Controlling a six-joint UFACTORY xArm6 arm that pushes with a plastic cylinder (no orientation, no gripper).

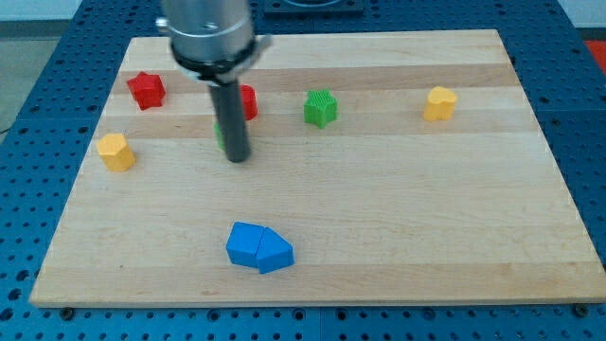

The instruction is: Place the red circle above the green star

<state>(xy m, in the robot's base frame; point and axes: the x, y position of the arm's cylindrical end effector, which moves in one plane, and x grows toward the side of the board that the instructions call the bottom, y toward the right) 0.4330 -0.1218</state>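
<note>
Where my tip (239, 157) rests, the red circle (247, 101) lies just above.

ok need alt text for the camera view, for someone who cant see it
A dark rod's tip rests on a wooden board, partly hiding a red block and a green block. Around them lie a red star, a green block with a ridged top, two yellow blocks and two touching blue blocks.

Laboratory test bench: pale wooden table (379, 218) laid on blue perforated mounting plate (587, 114), small coloured blocks scattered beneath an industrial robot arm (208, 28).
</note>
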